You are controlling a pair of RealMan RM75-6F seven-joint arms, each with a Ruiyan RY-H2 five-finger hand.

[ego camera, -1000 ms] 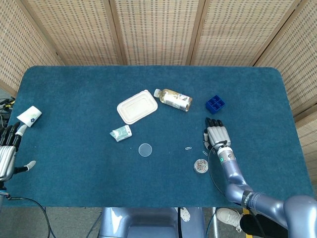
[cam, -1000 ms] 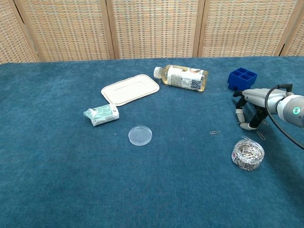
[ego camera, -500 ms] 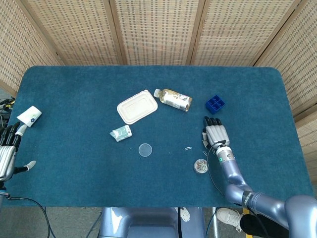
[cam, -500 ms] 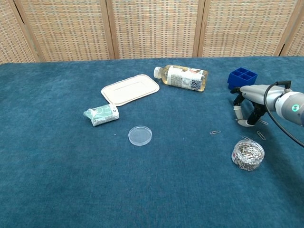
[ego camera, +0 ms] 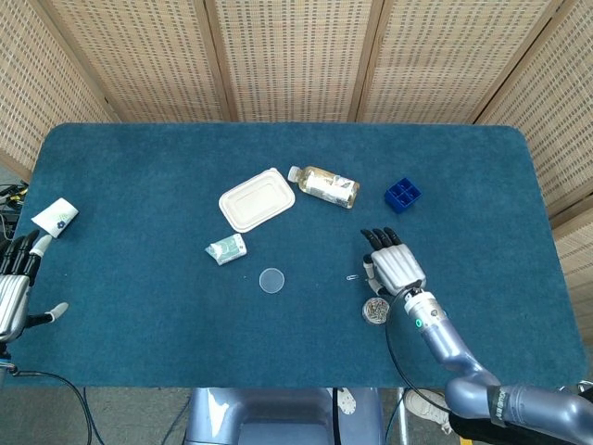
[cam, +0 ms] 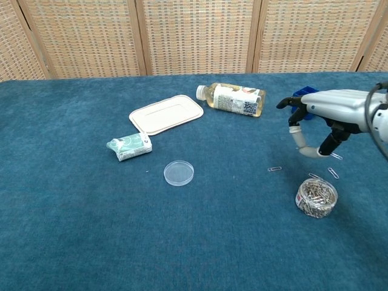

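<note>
Silver right hand above paperclip tub, thumb and index finger pinched together, holding a paper clip; left hand open.

Bottle, lidded tray, petri dish

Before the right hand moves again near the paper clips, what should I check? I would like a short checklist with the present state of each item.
1. Right hand holds a paper clip: not ok; its thumb and index finger are pinched together, palm down.
2. Right hand is raised off the table: ok in the chest view, above the cloth.
3. Loose paper clip lies free on the cloth, left of the hand: ok.
4. Dish of paper clips stands upright, untouched: ok.
5. Two more loose clips beside the dish, apart from the fingers: ok.
6. Left hand is held above the table's left edge, holding nothing: ok.
</note>
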